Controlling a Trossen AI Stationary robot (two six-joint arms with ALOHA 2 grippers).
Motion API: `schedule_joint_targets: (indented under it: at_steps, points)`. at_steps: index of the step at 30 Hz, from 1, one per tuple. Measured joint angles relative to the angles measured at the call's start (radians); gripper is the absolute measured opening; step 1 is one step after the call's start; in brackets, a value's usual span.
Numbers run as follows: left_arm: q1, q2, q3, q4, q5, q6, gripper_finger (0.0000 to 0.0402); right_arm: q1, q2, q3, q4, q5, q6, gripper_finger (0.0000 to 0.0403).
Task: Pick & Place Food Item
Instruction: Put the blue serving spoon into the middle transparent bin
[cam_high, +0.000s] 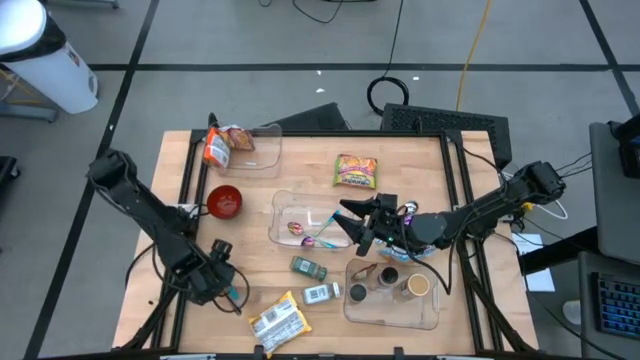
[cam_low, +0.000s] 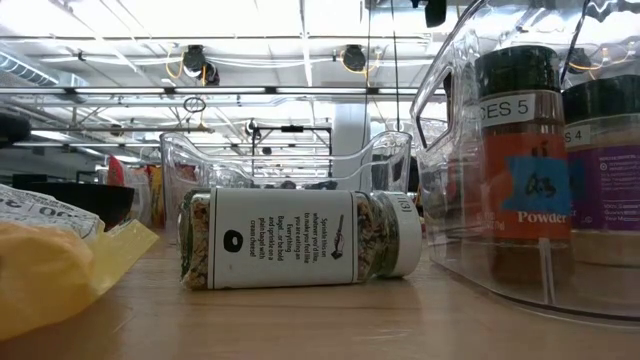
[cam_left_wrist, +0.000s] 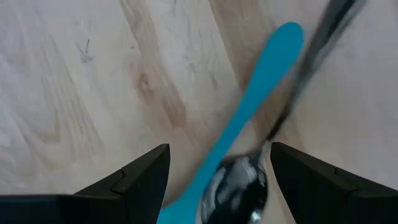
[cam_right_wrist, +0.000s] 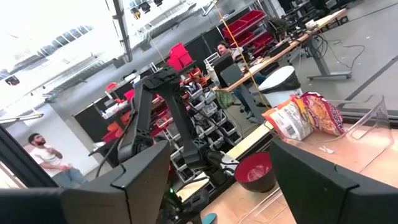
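Wooden tabletop: your open right gripper hovers at the clear tray's right end, fingers pointing left toward the spoons inside it. Your left gripper, open over two spoons, sits farther away.

Yellow snack packet lying flat, table's far side, perhaps unopened.

Red bowl, blue spoon, metal spoon, person in background
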Motion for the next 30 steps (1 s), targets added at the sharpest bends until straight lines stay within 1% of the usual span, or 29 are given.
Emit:
schedule_joint_targets:
  at_steps: [8,12,14,17,25,30]
  points:
    - [0.023,0.099,0.003,0.042,-0.002,0.041,0.0282,0.000,0.000,0.000,-0.001,0.000,0.000,0.0267]
    - [0.023,0.114,0.005,0.043,-0.009,0.055,0.0281,0.000,0.000,0.000,-0.016,0.000,0.003,0.0267]
    - [0.023,0.114,0.005,0.043,-0.009,0.053,0.0273,0.000,0.000,0.000,-0.018,0.000,0.003,0.0267]
    - [0.023,0.115,0.005,0.045,-0.009,0.038,0.0243,0.000,0.000,0.000,-0.018,0.000,0.003,0.0267]
    - [0.023,0.116,0.003,0.051,0.016,0.018,0.0135,0.000,0.000,0.000,-0.030,0.000,0.003,0.0267]
    - [0.034,0.114,0.003,0.048,0.024,-0.014,0.0081,0.000,0.000,0.000,-0.037,0.000,0.004,0.0267]
